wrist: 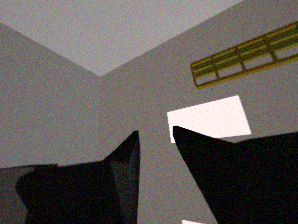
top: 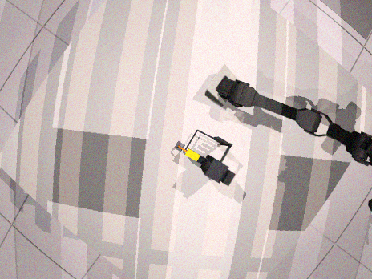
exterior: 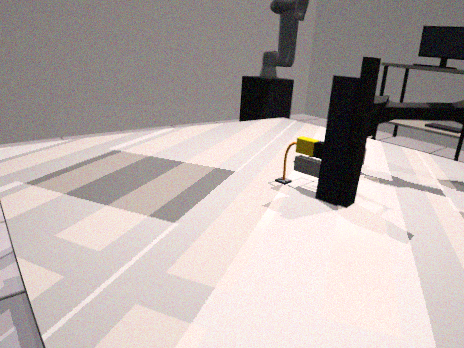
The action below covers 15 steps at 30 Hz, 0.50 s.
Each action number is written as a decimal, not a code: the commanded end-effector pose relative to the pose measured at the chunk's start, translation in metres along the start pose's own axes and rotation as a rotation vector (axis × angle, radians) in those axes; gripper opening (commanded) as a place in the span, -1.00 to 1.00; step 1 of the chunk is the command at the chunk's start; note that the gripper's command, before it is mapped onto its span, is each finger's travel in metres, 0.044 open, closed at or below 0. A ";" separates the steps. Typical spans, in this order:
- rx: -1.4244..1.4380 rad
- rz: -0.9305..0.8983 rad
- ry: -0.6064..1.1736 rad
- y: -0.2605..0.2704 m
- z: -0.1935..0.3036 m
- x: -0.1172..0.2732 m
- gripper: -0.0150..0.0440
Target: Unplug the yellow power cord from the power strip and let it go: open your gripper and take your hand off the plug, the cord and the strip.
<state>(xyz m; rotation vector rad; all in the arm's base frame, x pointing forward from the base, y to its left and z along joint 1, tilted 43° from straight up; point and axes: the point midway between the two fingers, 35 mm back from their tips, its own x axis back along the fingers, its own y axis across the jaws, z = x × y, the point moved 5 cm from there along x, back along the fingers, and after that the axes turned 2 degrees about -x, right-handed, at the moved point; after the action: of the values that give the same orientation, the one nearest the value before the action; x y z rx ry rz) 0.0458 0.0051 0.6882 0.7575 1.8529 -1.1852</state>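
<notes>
The yellow plug (top: 192, 155) (exterior: 306, 146) points level at the tall black power strip (top: 216, 169) (exterior: 340, 142). A short black piece joins them, so the plug looks seated. The orange cord (top: 182, 148) (exterior: 285, 162) leaves its outer end and curves down to a small dark plate (exterior: 283, 181). My gripper (wrist: 155, 132) is partly open in the wrist view, with only the far wall between its fingertips. In the top view the arm (top: 309, 120) reaches away to the right edge, far from the plug; its fingers are mostly out of frame there.
A grey block (exterior: 307, 166) sits just below the plug. A thin black frame (top: 227, 152) stands beside the strip. A pedestal (exterior: 266, 97) with another arm and a desk with a monitor (exterior: 446, 47) stand in the background. The wrist view shows walls and a yellow lattice (wrist: 215, 69).
</notes>
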 end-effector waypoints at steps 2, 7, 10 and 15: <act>-0.154 -0.029 0.125 0.007 0.057 -0.006 0.05; -0.360 -0.080 0.275 0.027 0.121 -0.008 0.05; -0.450 -0.106 0.337 0.041 0.148 -0.008 0.05; -0.528 -0.144 0.369 0.062 0.167 -0.008 0.05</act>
<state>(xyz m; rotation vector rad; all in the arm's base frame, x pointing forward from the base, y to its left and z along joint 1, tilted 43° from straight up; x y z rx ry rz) 0.1378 -0.1196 0.6341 0.6036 2.3774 -0.6628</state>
